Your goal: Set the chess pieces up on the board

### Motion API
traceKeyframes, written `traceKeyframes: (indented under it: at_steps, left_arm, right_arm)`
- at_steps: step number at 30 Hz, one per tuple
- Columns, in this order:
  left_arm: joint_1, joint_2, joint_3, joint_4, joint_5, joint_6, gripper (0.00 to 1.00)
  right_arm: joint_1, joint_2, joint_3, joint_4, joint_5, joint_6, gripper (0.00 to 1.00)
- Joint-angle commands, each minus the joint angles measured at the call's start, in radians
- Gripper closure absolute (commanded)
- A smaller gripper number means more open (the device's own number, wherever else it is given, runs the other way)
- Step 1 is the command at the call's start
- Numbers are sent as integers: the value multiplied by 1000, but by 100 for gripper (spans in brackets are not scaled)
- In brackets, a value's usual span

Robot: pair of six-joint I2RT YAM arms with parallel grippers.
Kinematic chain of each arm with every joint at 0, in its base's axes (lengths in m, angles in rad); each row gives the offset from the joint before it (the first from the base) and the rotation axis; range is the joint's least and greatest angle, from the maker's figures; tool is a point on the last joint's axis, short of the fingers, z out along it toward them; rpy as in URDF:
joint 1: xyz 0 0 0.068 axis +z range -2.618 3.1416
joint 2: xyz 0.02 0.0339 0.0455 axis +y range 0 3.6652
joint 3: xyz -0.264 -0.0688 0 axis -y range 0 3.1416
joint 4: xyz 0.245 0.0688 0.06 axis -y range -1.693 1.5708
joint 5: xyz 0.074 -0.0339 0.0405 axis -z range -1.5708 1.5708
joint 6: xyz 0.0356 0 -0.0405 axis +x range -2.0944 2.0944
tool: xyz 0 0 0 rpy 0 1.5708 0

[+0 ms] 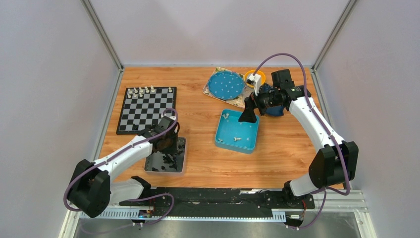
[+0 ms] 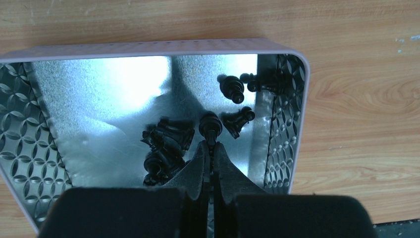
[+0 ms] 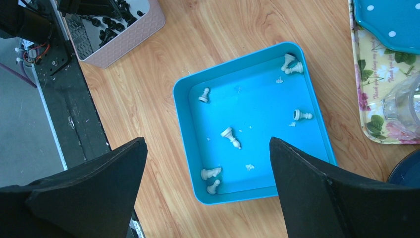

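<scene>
The checkered board (image 1: 143,111) lies at the far left, with several cream-white chess pieces (image 1: 148,91) lined up on its far row. My left gripper (image 2: 210,145) is down inside the silver metal tray (image 2: 99,94). It is shut on the thin neck of a black piece (image 2: 210,125). More black pieces (image 2: 166,141) lie heaped just left of it, and others (image 2: 233,89) lie beyond. My right gripper (image 3: 207,144) hangs open, high over the blue tray (image 3: 184,129). Several white pieces (image 3: 230,137) lie loose in that tray.
A blue dotted plate (image 1: 225,84) sits on a floral tray (image 3: 381,94) at the back, beside an orange bowl (image 1: 255,77). A clear glass (image 3: 403,109) stands on the floral tray's near end. White crumbs dot the blue tray's floor.
</scene>
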Motion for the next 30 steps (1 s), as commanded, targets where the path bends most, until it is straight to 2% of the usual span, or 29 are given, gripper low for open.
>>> traceKeyframes:
  at_steps: [1,8,15,23,30]
  left_arm:
    - [3,-61,68,-50,18,77,100]
    - [15,-143,147,-177,-28,149,100]
    - [113,-157,234,-180,2,189,100]
    - [244,-51,288,-114,28,244,100]
    - [311,132,396,-100,21,303,100]
  right_arm:
    - [4,-5,10,22,-13,-20,3]
    - [6,13,21,19,-24,-18,3]
    - [6,27,31,10,-24,-23,3]
    - [6,20,22,10,-24,-32,3]
    - [6,30,25,10,-27,-33,3]
